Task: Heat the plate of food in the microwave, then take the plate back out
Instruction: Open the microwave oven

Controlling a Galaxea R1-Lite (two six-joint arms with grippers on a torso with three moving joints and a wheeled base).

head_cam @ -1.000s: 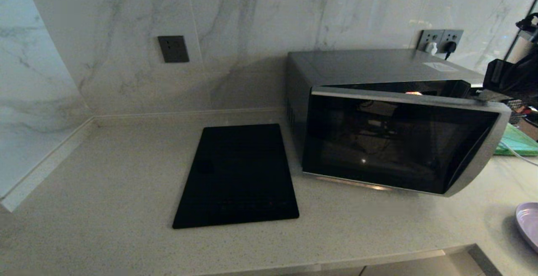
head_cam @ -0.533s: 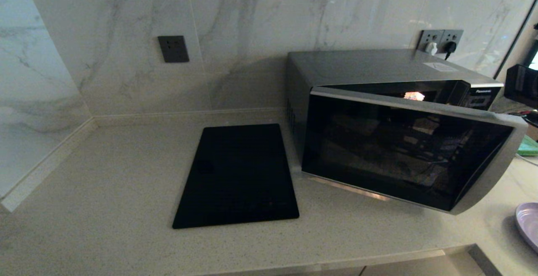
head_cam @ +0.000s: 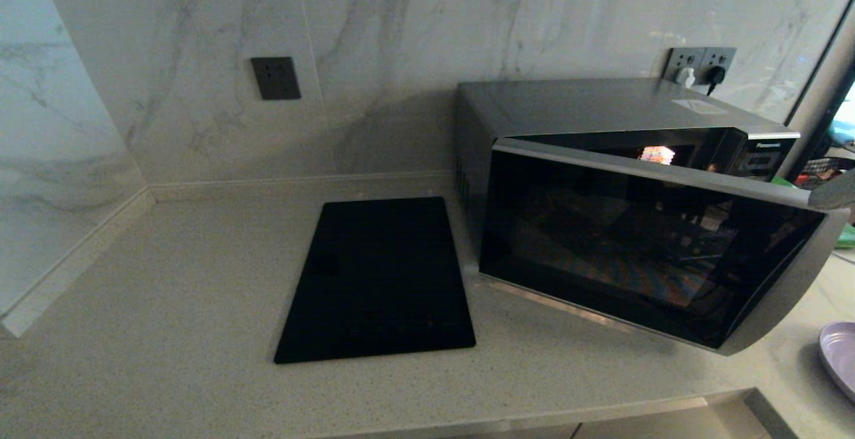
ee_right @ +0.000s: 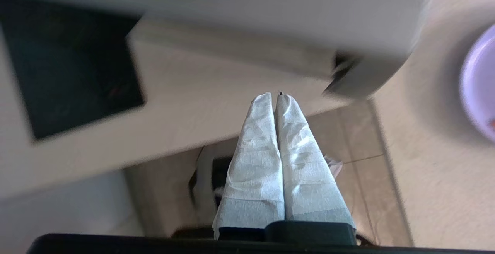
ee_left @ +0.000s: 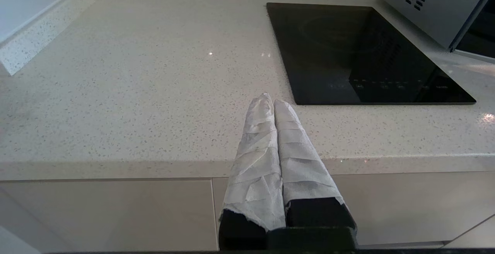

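The silver-grey microwave (head_cam: 601,108) stands at the back right of the counter, with its dark glass door (head_cam: 641,238) swung partly open and a light glowing inside. The pale lilac plate of food (head_cam: 840,359) lies on the counter at the right edge; only its rim shows, also as the plate (ee_right: 479,84) in the right wrist view. My right gripper (ee_right: 275,94) is shut and empty, pointing down just off the door's free corner (ee_right: 367,80). My left gripper (ee_left: 269,99) is shut and empty, low at the counter's front edge, left of the cooktop.
A flat black cooktop (head_cam: 381,278) lies left of the microwave. A green board (head_cam: 845,235) peeks out behind the door's end. Wall sockets with plugs (head_cam: 701,65) sit behind the microwave. The counter's front edge (ee_left: 154,165) drops to cabinet fronts.
The microwave door has swung further open toward the front right. The right arm, at the door's top right corner a second ago, is now at the right edge of the head view.
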